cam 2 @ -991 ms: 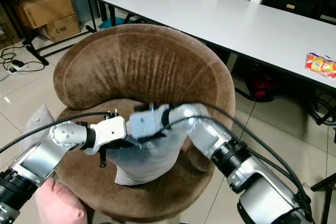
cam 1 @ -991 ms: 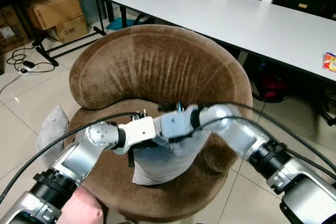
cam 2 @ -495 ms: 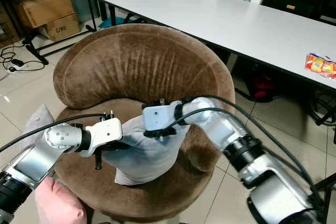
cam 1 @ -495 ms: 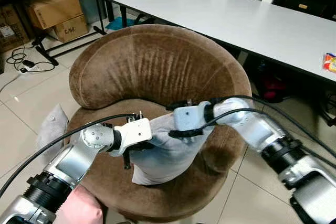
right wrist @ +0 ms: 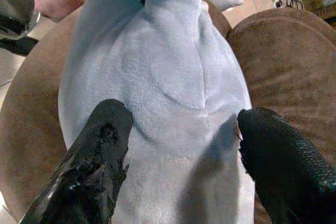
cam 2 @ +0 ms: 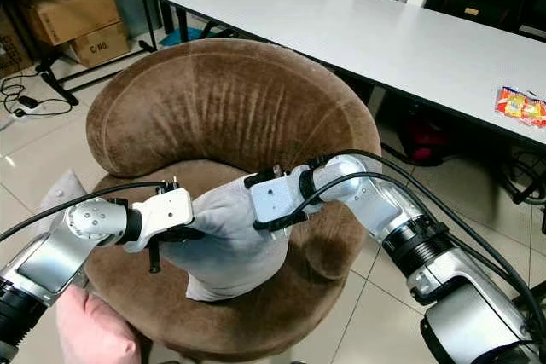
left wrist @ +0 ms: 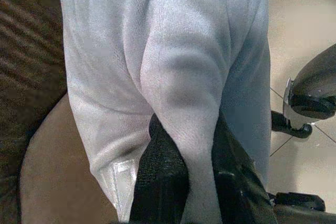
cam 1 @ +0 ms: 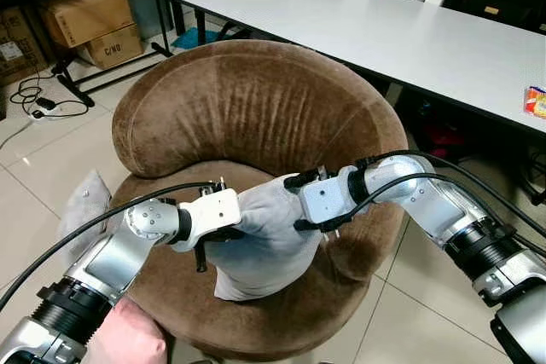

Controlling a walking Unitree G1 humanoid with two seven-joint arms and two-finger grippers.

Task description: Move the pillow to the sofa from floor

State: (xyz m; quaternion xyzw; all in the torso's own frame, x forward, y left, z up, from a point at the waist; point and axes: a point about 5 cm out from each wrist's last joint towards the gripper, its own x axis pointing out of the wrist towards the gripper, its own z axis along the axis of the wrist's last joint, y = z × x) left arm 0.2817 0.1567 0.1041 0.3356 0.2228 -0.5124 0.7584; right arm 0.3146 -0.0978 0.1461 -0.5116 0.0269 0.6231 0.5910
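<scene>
A light grey pillow lies slumped on the seat of the round brown sofa chair. My left gripper is shut on a fold at the pillow's left end, its black fingers pinching the fabric. My right gripper straddles the pillow's right end, its two fingers spread wide with the cloth between them. In the left eye view the right gripper sits against the pillow's upper right side, near the chair's backrest.
A second grey pillow leans on the tiled floor left of the chair, and a pink cushion lies under my left arm. A long white table stands behind the chair. Cardboard boxes and cables are at far left.
My right gripper has slid to the right along the pillow's top. The left gripper has drawn slightly left with its fold. The pillow has kept about the same shape and height.
</scene>
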